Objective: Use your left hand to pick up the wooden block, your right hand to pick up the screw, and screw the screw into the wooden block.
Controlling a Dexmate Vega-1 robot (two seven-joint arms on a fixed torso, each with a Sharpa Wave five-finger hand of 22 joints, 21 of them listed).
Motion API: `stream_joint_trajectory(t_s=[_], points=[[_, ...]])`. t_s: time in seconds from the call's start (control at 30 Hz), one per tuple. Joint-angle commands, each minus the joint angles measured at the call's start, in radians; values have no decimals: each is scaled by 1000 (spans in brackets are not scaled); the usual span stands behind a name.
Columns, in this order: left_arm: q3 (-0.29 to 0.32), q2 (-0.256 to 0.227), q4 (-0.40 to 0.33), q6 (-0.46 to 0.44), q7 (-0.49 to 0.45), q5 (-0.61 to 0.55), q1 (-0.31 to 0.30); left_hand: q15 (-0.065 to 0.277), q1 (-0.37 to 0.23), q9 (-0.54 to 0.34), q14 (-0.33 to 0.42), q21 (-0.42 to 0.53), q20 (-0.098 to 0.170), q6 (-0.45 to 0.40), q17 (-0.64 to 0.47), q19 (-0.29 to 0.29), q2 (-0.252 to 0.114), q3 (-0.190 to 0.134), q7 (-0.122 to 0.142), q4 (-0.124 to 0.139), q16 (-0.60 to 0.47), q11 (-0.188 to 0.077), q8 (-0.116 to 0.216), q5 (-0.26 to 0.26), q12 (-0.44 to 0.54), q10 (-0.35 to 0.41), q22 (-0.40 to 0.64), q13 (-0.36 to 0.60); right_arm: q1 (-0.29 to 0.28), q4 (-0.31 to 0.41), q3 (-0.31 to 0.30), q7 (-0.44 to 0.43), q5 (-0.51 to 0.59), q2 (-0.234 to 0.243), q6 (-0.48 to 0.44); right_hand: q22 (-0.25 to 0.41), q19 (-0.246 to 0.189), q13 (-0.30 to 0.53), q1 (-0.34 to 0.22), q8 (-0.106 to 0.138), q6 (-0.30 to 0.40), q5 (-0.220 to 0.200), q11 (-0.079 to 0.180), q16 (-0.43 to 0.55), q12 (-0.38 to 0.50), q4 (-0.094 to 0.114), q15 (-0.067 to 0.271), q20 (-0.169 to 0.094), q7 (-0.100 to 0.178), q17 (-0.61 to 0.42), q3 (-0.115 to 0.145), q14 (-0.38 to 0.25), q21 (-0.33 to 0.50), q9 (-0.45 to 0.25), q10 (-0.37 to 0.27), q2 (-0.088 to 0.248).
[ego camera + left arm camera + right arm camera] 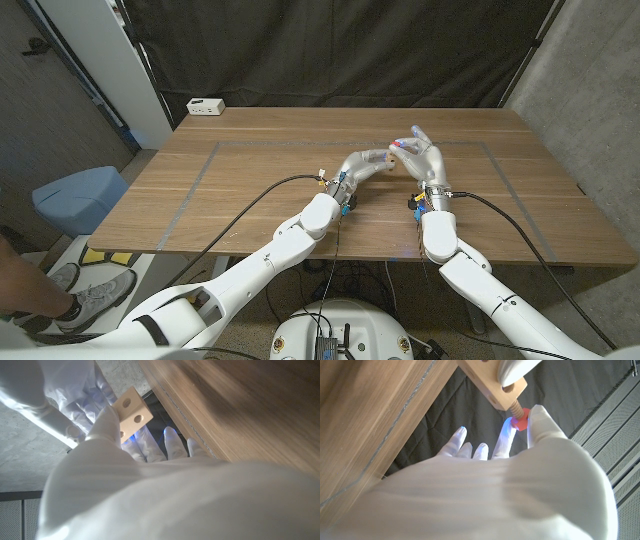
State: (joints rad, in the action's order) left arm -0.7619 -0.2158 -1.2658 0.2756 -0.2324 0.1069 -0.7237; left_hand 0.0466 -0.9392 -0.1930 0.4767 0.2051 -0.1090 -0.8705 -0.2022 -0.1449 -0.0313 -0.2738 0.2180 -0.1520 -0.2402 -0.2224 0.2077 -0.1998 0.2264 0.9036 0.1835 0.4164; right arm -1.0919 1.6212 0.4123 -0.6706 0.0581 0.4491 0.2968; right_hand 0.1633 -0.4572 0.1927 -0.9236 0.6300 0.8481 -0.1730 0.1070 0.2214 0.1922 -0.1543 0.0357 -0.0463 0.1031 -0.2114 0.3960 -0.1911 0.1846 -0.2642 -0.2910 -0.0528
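two glossy white arms with rounded shells, black cable looping off each forearm, little clump of colourful connectors at each wrist, left hand (362,165) and right hand (421,157) in pale whitish gloves, faint blue glow at the fingertips

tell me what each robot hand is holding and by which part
Left robot hand grips the pale wooden block with holes by its sides. Right robot hand pinches the threaded screw's red head.
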Motion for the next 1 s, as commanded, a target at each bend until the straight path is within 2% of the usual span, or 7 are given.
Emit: stream_joint_trajectory(t_s=[0.03,0.23,0.43,0.5,1.0], points=[[2,-1,-2,4,0,-1,-2,98,-5,-4,9,5,-2,-39,-2,0,-11,-2,-8,7,-1,1,8,-4,3,7,3,2,-1,-6,0,-1,0,-2,3,2,2,3,-2,10,4,-6,-7,-1,2,-1,61,-52,-3,-6,9,-7,1,-4,-5,6],[2,-2,-5,2,-2,-2,-3,97,-4,-4,9,5,-3,-39,-3,0,-13,-2,-7,7,-1,1,8,-4,2,7,3,3,2,-14,1,5,-5,-1,9,2,2,3,-2,10,2,-6,-1,-2,2,-1,61,-52,-2,-6,8,-7,1,-4,-4,7],[1,-2,-7,0,0,-3,-2,97,-4,-4,9,5,-4,-40,-3,-1,-13,-2,-8,7,-1,1,8,-5,2,7,3,3,4,-17,1,5,-7,-3,9,2,2,3,-3,10,0,-6,-1,-2,1,-1,61,-52,0,-5,8,-6,1,-4,-3,7],[1,-2,-7,0,1,-2,-2,97,-4,-4,9,5,-3,-39,-3,0,-13,-1,-8,7,-1,1,7,-5,2,6,3,3,4,-19,2,7,-6,0,12,2,2,3,-3,11,0,-6,-8,-2,1,-2,60,-52,0,-5,8,-6,1,-4,-3,7],[-2,0,-7,-7,0,-3,-1,94,-3,-4,9,5,-5,-39,-3,0,-15,-1,-9,8,-1,1,7,-5,0,6,3,5,0,-16,-2,1,-10,-3,11,2,2,3,-3,14,2,-6,-3,-2,1,-2,61,-53,-1,-5,6,-6,1,-4,-4,8]])
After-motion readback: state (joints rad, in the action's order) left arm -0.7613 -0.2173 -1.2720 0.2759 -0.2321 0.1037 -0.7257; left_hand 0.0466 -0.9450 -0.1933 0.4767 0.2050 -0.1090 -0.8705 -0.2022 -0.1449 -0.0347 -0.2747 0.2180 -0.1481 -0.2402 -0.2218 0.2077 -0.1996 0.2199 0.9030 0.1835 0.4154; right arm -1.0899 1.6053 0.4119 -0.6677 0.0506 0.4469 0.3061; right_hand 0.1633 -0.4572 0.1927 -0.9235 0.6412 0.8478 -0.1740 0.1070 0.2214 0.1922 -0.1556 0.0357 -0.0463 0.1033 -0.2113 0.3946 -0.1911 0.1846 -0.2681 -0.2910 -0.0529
